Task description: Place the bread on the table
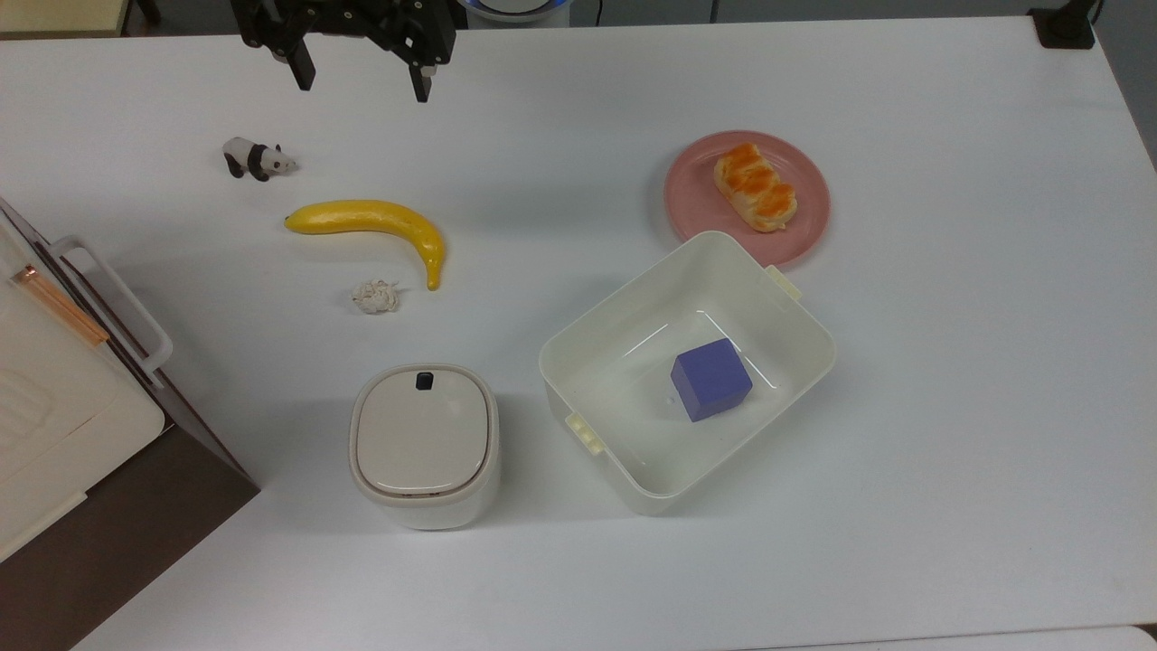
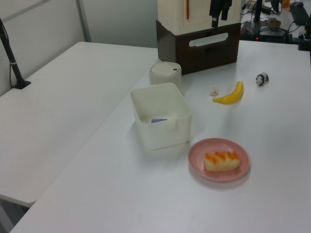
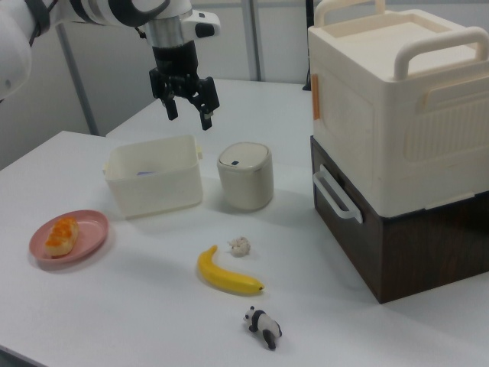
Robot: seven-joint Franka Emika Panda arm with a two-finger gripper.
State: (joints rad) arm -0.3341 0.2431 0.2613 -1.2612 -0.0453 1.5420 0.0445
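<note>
The bread [image 1: 756,188] [image 2: 221,160] [image 3: 60,234], a braided bun with an orange-brown top, lies on a round pink plate [image 1: 804,185] [image 2: 197,155] [image 3: 90,228] on the white table [image 1: 949,362] [image 2: 146,194] [image 3: 137,306]. My gripper [image 1: 362,80] [image 3: 188,112] hangs open and empty high above the table at the top view's upper left, far from the bread. In the left view the gripper [image 2: 218,17] is at the top, in front of the stacked boxes.
A cream tub [image 1: 795,307] [image 2: 160,114] [image 3: 153,183] holding a blue cube [image 1: 711,379] stands beside the plate. A lidded cream canister [image 1: 425,443], a banana [image 1: 375,221], a small off-white wad [image 1: 375,296] and a toy panda [image 1: 258,159] lie around. A cream box on a brown cabinet [image 3: 397,176] [image 1: 63,416] stands at the table's edge.
</note>
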